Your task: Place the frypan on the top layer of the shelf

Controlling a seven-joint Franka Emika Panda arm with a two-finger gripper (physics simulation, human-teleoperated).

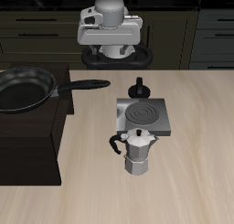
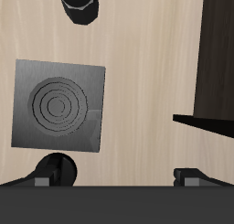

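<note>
1. Frypan [image 1: 23,89]: round, shallow, black, glossy at the rim. It sits flat on the top of the shelf, toward the shelf's back corner. Its long straight black handle [image 1: 84,85] reaches out past the shelf's edge and hangs over the table, pointing toward the stove plate. Nothing grips it.
2. Shelf [image 1: 29,145]: large, boxy, dark brown-black unit with a flat top, standing on the table at the side of the scene. In the wrist view its dark edge [image 2: 218,54] shows beside the light wood.
3. Gripper [image 1: 112,50]: raised above the back of the table, well apart from the pan and the shelf, beneath the white wrist housing. In the wrist view the two fingertips [image 2: 194,176] stand wide apart with table and part of the small black knob-shaped object between them; the jaws are fully spread and hold nothing.
4. Stove plate [image 1: 143,115]: small, square, grey, with a spiral burner, lying flat on the table near its middle; seen from straight above in the wrist view [image 2: 58,106].
5. Moka pot [image 1: 137,151]: silver body, black knob and handle, upright, just in front of the stove plate, nearer the table's front edge.
6. Small black knob-shaped object [image 1: 140,85]: standing just behind the stove plate.
7. Table [image 1: 183,173]: light wood grain.
8. Cabinets [image 1: 37,31]: dark, with drawer handles, behind the table.
</note>
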